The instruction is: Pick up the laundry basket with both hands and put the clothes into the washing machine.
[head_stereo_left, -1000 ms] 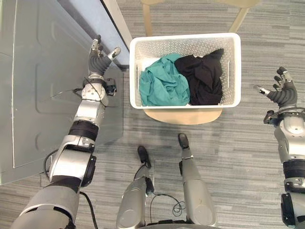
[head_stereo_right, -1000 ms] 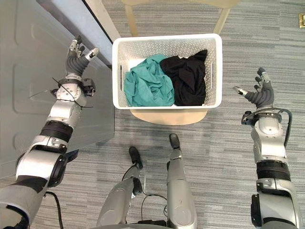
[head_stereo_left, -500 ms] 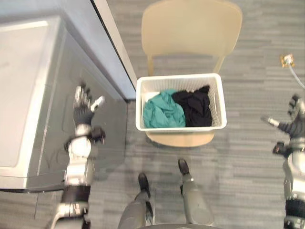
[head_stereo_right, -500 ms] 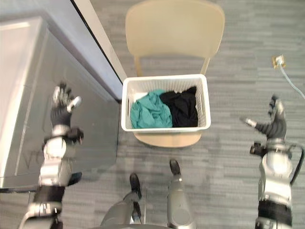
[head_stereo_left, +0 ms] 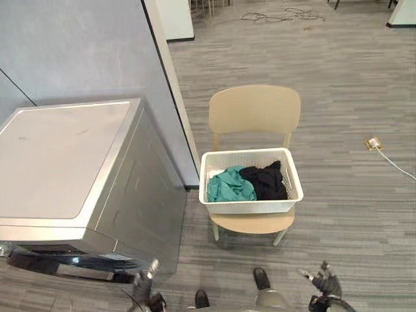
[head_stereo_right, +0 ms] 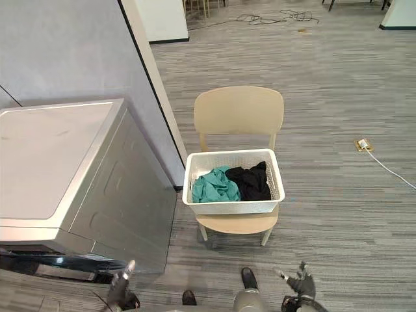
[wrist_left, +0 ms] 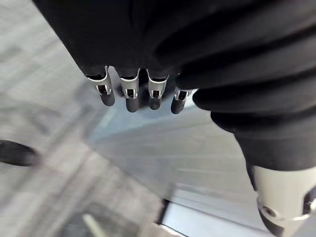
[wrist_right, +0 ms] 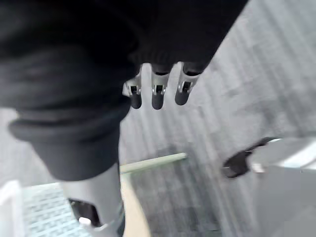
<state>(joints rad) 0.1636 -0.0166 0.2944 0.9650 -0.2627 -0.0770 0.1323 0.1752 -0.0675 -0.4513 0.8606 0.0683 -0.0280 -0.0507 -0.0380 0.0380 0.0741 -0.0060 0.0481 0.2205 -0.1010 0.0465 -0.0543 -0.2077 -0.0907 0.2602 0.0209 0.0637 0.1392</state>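
Laundry basket (head_stereo_left: 250, 208) with clothes (head_stereo_left: 233, 187) on chair (head_stereo_left: 255, 110), frame centre; washing machine (head_stereo_left: 65, 162) at left. View has pulled back; left robot hand (head_stereo_left: 143, 286) and right robot hand (head_stereo_left: 326, 283), fingers spread, empty, now at bottom edge: grasp not begun.

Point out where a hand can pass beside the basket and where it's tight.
Open floor right of the basket, out to the floor socket. The washing machine top is bare. Tight on the basket's left, by the wall edge.
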